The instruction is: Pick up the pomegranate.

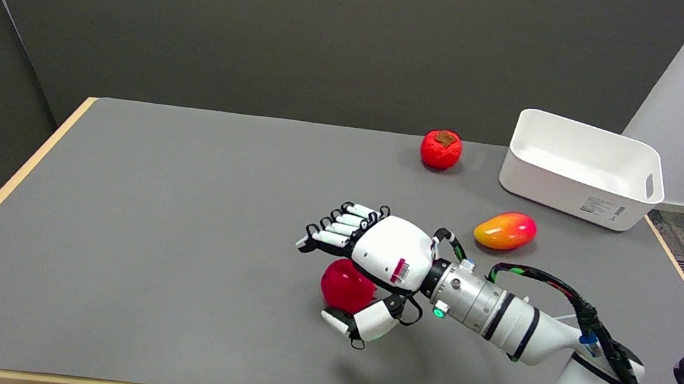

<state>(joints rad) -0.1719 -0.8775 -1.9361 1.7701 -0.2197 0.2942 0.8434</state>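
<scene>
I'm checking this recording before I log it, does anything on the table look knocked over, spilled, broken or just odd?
Nothing stands out. The pomegranate sits whole on the grey table under the right hand, whose fingers are spread around it. The persimmon, mango and white bin rest upright and intact, with no spill visible.

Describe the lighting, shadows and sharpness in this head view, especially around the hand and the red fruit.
Head view: even, soft overhead light, no harsh glare on the grey table; a faint blurred shadow lies below the right hand; the pomegranate shows a small glossy highlight, as does the mango; everything is sharp, no motion blur; the white bin is bright but not washed out.
</scene>
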